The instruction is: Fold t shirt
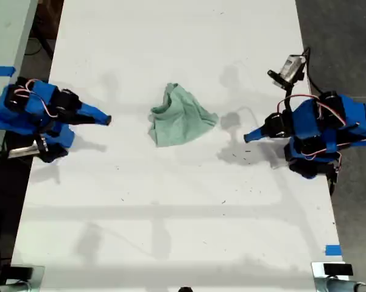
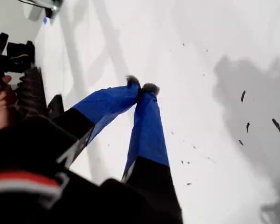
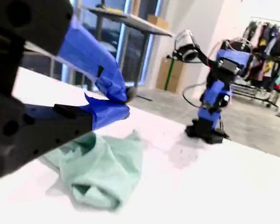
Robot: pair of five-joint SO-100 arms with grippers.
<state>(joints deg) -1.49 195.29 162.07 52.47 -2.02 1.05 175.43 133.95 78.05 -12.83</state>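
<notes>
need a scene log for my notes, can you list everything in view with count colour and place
t shirt: one, pale mint green, crumpled in a heap near the table's middle, between the two arms, touched by neither
table: one, white, with small dark specks, fills most of the exterior view
tape strips: two, blue, one at the table's edge on the exterior view's lower right, one off the table at its upper left
my second gripper: one, blue fingers, on the exterior view's left, shut and empty, pointing at the shirt
my first gripper: one, blue fingers, on the exterior view's right, shut and empty
</notes>
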